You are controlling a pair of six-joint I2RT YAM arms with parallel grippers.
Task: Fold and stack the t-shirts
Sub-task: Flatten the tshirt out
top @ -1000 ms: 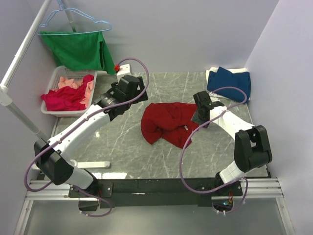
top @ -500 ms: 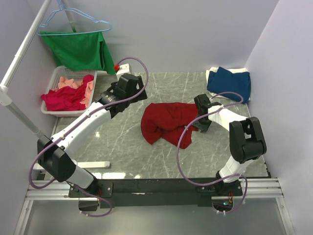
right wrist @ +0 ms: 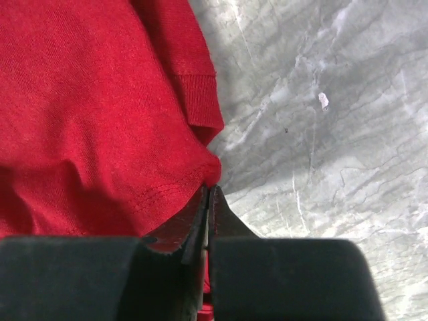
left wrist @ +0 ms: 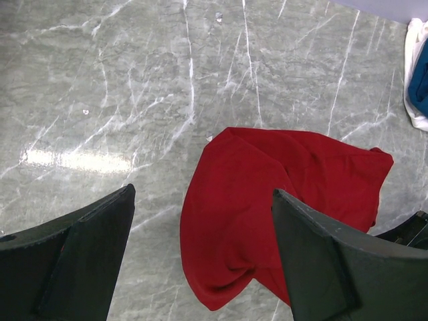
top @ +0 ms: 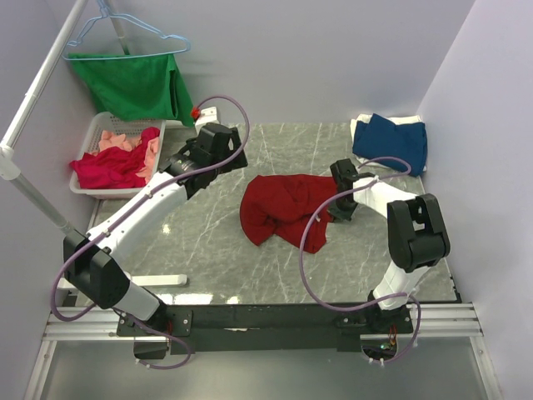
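Tightly closed, the right hand (right wrist: pixel 208 195) pinches the hem of the deep-red t-shirt (right wrist: pixel 87 100).

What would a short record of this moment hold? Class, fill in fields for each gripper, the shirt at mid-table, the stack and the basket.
left gripper: open, above the table, holding nothing
right gripper: shut on the hem of the deep-red t-shirt
mid-table shirt: deep-red t-shirt, crumpled, unfolded
stack: blue t-shirt on white t-shirt, far right corner
basket: crimson shirt and pink shirt, far left
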